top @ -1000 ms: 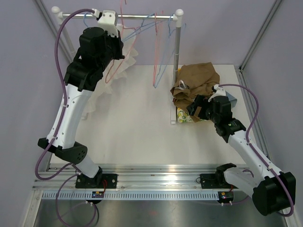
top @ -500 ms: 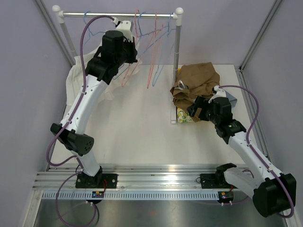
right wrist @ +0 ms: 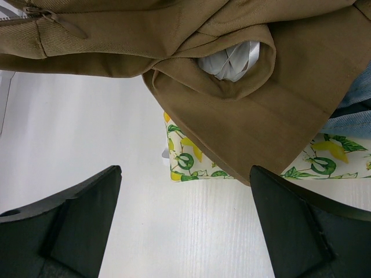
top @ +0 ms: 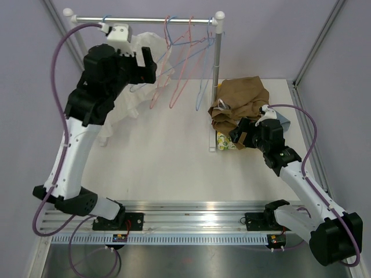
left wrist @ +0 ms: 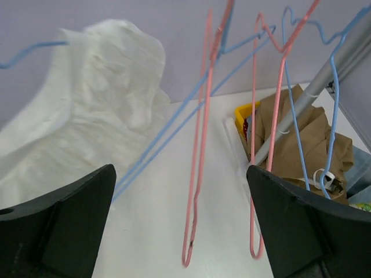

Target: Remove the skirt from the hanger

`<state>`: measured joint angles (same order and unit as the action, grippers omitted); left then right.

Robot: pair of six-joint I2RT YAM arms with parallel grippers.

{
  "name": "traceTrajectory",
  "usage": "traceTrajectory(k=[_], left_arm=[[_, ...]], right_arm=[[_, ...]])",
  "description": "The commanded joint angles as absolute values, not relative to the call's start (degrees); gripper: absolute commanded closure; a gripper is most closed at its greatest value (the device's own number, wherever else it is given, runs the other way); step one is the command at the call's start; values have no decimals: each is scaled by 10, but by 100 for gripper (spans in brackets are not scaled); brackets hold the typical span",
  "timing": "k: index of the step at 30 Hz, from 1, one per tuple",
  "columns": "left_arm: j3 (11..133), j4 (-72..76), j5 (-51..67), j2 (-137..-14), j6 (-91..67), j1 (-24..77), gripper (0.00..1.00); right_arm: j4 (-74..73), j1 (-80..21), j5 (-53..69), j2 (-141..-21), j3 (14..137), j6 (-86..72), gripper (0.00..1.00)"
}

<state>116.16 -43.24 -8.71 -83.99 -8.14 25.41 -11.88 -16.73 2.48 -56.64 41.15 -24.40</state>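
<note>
The white skirt (top: 126,105) hangs at the left end of the rack, partly hidden behind my left arm. In the left wrist view the skirt (left wrist: 98,104) fills the upper left, and a blue hanger wire (left wrist: 29,50) runs into its top edge. My left gripper (top: 148,65) is raised in front of the skirt. Its jaws are open, and only hanging wires show between them in the left wrist view (left wrist: 181,171). My right gripper (top: 237,134) stands open and empty low over the table (right wrist: 184,179), beside a brown garment (right wrist: 232,110).
Several empty pink and blue hangers (top: 177,58) dangle from the rod (top: 162,19) between the skirt and the metal post (top: 216,81). Right of the post lie the brown garment (top: 240,98), a lemon-print cloth (top: 223,142) and denim (top: 284,123).
My left arm swung right along the rack, then back left. Its jaws have opened. The skirt and hangers have shifted on the rod. The right arm has not moved.
</note>
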Motion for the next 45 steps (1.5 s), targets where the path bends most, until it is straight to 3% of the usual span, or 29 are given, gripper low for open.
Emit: traceTrajectory(k=[1,8,13,15,20,27,30,35,40,45], left_arm=[[1196,-455,-159,-792,-45,233,1],[1161,-461,-224,-760,-32,156,1],[1128,-434,-185,-778,-59,89,2],[1117,-401,-166,-785,-59,66,7],[1218,-413,-136,-874,-47,27,15],[1242,-337,-96,-930,-25,20,14],[1271,-346,-70,-966,-34,11,19],[1263,-345,-4,-986,-55,7,40],[1187,-311,29,-960,-63,7,47],[1158,-308,38,-942,-75,7,81]], right_arm=[[-113,-167,15,-557,411,-237,1],[-120,-168,21,-550,409,-239,1],[-119,-167,26,-552,409,-239,1],[-118,-168,32,-554,408,-241,1],[-122,-167,37,-558,407,-250,0],[-115,-167,53,-576,409,-253,1],[-112,-168,50,-582,405,-252,1],[-106,-167,42,-587,405,-250,0],[-111,-167,40,-585,408,-249,0],[-122,-167,39,-576,414,-251,1]])
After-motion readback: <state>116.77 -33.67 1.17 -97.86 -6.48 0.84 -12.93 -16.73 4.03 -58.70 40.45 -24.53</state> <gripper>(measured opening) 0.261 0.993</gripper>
